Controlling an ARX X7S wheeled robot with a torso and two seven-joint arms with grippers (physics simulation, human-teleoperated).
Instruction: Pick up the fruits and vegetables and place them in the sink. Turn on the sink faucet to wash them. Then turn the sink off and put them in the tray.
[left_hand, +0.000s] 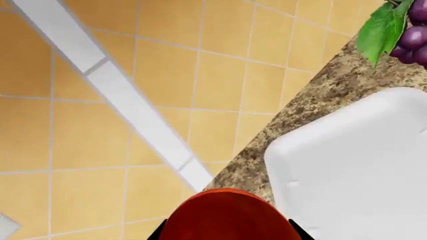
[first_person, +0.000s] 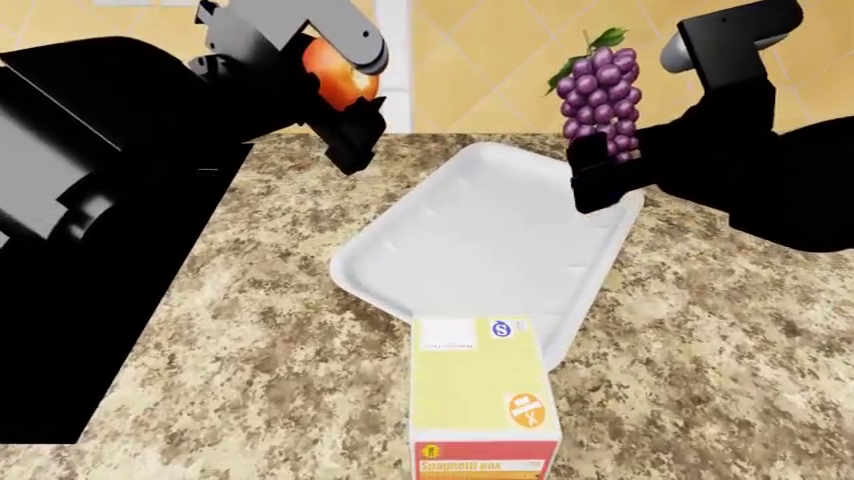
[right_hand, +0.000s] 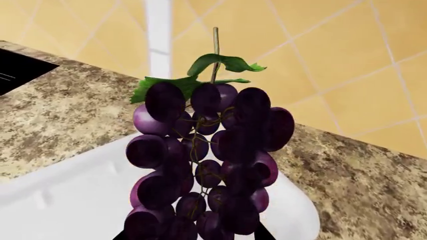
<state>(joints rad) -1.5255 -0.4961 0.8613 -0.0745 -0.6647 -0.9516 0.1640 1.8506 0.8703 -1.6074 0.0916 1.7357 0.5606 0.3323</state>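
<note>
My left gripper (first_person: 342, 98) is shut on the round orange-red fruit (first_person: 332, 72) and holds it in the air above the counter's far edge, just left of the white tray (first_person: 494, 230). In the left wrist view the fruit (left_hand: 227, 217) fills the space between the black fingers, with the tray (left_hand: 360, 160) beside it. My right gripper (first_person: 599, 160) is shut on the lower part of the purple grape bunch (first_person: 601, 90), which hangs upright over the tray's far right corner. The grape bunch (right_hand: 207, 160) hides most of the right jaws. A black corner of the sink (right_hand: 20, 70) shows; the sink faucet is out of view.
A yellow spaghetti box (first_person: 481, 400) lies on the speckled granite counter (first_person: 240, 330), touching the tray's near edge. A tan tiled wall (first_person: 494, 60) with a white strip stands behind the counter. My left arm's dark bulk covers the view's left side.
</note>
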